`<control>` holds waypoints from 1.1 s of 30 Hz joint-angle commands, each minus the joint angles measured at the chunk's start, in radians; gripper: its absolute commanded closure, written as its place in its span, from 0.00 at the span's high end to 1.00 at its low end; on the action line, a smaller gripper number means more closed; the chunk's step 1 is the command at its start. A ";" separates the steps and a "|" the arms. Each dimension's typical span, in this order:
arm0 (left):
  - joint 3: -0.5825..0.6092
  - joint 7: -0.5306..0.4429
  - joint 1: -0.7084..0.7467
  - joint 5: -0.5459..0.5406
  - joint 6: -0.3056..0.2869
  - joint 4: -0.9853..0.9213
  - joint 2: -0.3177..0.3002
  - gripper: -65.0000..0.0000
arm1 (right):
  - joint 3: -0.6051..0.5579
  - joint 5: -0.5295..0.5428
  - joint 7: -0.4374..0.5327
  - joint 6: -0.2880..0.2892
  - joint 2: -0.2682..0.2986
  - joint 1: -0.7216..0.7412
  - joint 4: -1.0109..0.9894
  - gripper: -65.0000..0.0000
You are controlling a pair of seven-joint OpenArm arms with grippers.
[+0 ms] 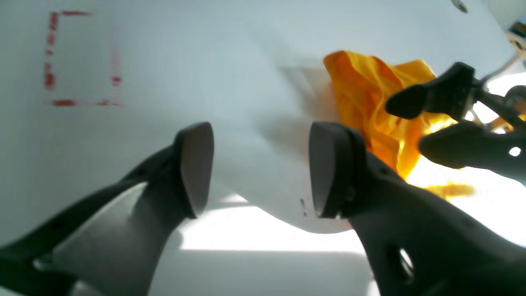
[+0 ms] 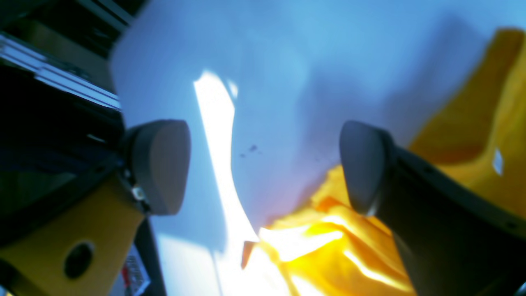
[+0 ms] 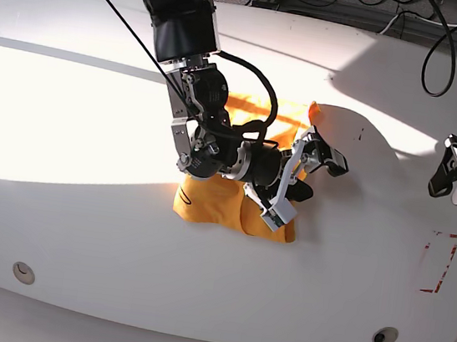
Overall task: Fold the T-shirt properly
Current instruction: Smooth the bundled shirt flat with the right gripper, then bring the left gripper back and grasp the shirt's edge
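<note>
A: What carries everything?

B: A wide white worktop (image 3: 78,227) with rounded corners, crossed by a bright band of sunlight. Cables trail over the floor behind it, and a red dashed rectangle (image 3: 438,263) is marked near its right side in the base view.

A: Where is the T-shirt?

B: The T-shirt (image 3: 207,204), orange-yellow, lies crumpled near the middle of the worktop, partly hidden under the right arm (image 3: 200,100) (a small white tag shows on it in the right wrist view).

A: And that arm's tool?

B: The right tool (image 3: 303,177) hangs just over the shirt's right-hand edge with its jaws spread wide and nothing between them. The right wrist view shows bare worktop in the gap, with the cloth under and behind one finger.

A: The other one?

B: The left tool (image 3: 455,178) sits well apart from the shirt, above the red marking. Its jaws stand apart and empty, over plain white worktop.
</note>
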 commanded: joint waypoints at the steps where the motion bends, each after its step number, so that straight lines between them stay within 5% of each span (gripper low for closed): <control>1: -0.082 -0.029 -0.006 -0.016 -0.001 0.007 -0.025 0.53 | 0.002 0.086 -0.003 0.005 -0.012 0.022 0.027 0.84; 5: -0.129 -0.029 -0.009 -0.016 -0.001 0.006 -0.025 0.53 | 0.007 0.125 -0.004 0.005 -0.006 0.022 0.033 0.84; 16: -0.135 -0.029 -0.009 -0.016 -0.001 0.009 -0.020 0.53 | 0.004 0.076 -0.004 0.004 0.147 -0.012 0.079 0.84; 23: -0.137 -0.029 -0.006 -0.016 -0.001 0.010 -0.018 0.53 | 0.001 0.066 -0.004 0.004 0.138 -0.107 0.070 0.84; 33: -0.187 -0.029 -0.006 -0.016 -0.001 0.009 -0.025 0.53 | -0.104 0.066 0.021 0.005 0.051 -0.126 -0.050 0.84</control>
